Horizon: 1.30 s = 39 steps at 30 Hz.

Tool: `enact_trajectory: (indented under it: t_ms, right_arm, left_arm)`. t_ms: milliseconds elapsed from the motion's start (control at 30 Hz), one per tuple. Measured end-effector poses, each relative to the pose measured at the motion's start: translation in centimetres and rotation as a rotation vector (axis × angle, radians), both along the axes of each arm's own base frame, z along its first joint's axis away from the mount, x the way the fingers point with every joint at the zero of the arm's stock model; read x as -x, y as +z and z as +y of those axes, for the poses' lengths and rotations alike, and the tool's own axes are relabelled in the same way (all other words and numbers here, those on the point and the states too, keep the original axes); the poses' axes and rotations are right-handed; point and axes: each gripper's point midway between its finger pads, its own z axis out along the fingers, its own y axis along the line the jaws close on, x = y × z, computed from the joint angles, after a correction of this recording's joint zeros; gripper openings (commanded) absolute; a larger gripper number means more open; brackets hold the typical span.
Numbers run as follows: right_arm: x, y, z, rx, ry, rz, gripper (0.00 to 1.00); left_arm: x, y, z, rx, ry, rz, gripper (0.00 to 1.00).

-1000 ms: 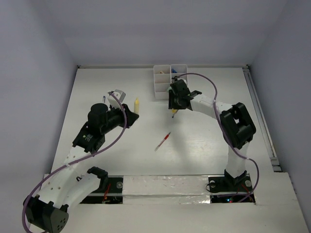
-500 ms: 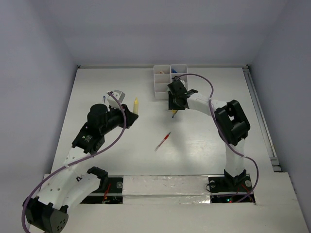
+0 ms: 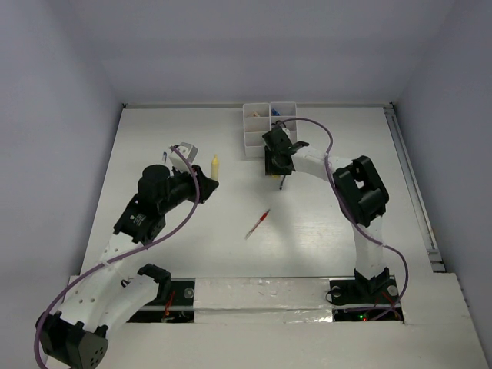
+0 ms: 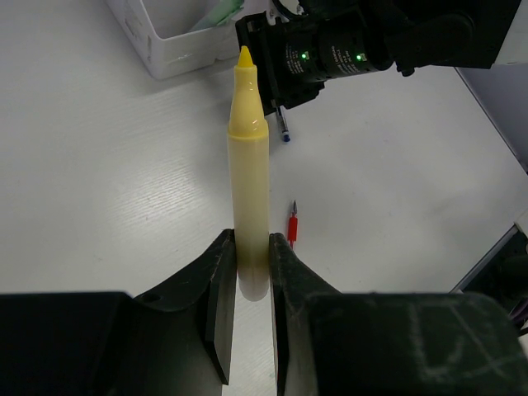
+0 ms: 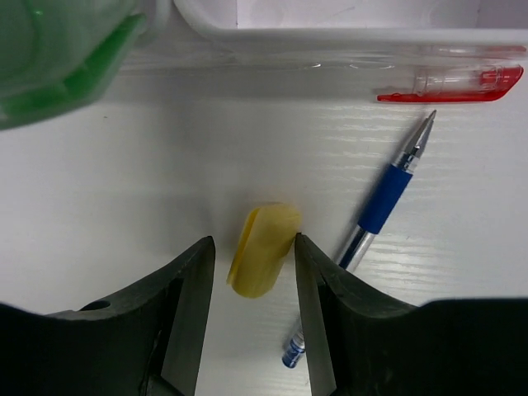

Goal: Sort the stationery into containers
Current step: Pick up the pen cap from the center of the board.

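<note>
My left gripper (image 4: 252, 256) is shut on the lower end of a yellow marker (image 4: 250, 165), which stands upright with its tip up. From above, the marker (image 3: 216, 165) sits left of the white compartment tray (image 3: 247, 142). My right gripper (image 5: 254, 247) is open just in front of the tray. Its fingers stand on either side of a small yellow cap (image 5: 262, 249) lying on the table. The right finger touches the cap and the left finger is apart from it. A blue pen (image 5: 384, 198) lies just right of the cap. A red pen (image 3: 258, 224) lies mid-table.
A red-and-clear pen part (image 5: 462, 82) lies along the tray's wall (image 5: 346, 37). A blurred green thing (image 5: 58, 58) fills the top-left corner of the right wrist view. The tray's compartments hold several small items. A small grey-white object (image 3: 184, 148) lies near the left arm.
The right gripper has moved down towards the table, and the blue pen now shows at its right side. The left arm and its marker have not moved.
</note>
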Motion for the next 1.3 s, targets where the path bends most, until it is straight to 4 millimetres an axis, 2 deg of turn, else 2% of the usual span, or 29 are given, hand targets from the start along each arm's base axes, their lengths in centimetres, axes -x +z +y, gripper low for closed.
enact_trajectory:
  t_ms: [67,300,367,567,667,833,900,1000,1200,1300]
  right_arm:
    - [-0.1,0.2,0.1,0.000,0.001,-0.001,0.47]
    - [-0.2,0.5,0.3,-0.006,0.012,-0.004,0.25]
    - [-0.2,0.5,0.4,-0.008,0.016,-0.003,0.23]
    - [-0.2,0.5,0.6,-0.018,0.027,-0.001,0.03]
    - [-0.2,0.6,1.5,-0.067,0.051,-0.011,0.00]
    - [1.5,1.1,3.3,-0.195,0.125,-0.003,0.00]
    - [2.3,2.1,4.3,-0.269,0.162,-0.009,0.00]
    - [3.4,4.7,6.4,-0.430,0.229,-0.054,0.00]
    - [5.6,12.4,10.5,-0.805,0.371,-0.162,0.00]
    - [6.7,14.6,11.9,-0.950,0.432,-0.170,0.00]
  left_arm:
    - [0.0,0.1,0.0,0.001,0.001,-0.002,0.00]
    - [0.1,0.3,0.1,0.003,0.001,-0.008,0.00]
    - [0.1,0.3,0.1,0.004,0.001,-0.009,0.00]
    - [0.1,0.3,0.1,0.003,0.002,-0.009,0.00]
    - [0.1,0.3,0.1,0.003,0.002,-0.009,0.00]
    - [0.1,0.3,0.1,0.004,0.002,-0.009,0.00]
    - [0.1,0.3,0.0,0.005,-0.001,-0.009,0.00]
    - [0.3,0.4,-0.2,0.010,-0.017,-0.008,0.00]
    - [0.9,1.1,-1.1,0.046,-0.073,-0.016,0.00]
    - [1.1,1.3,-1.4,0.061,-0.094,-0.017,0.00]
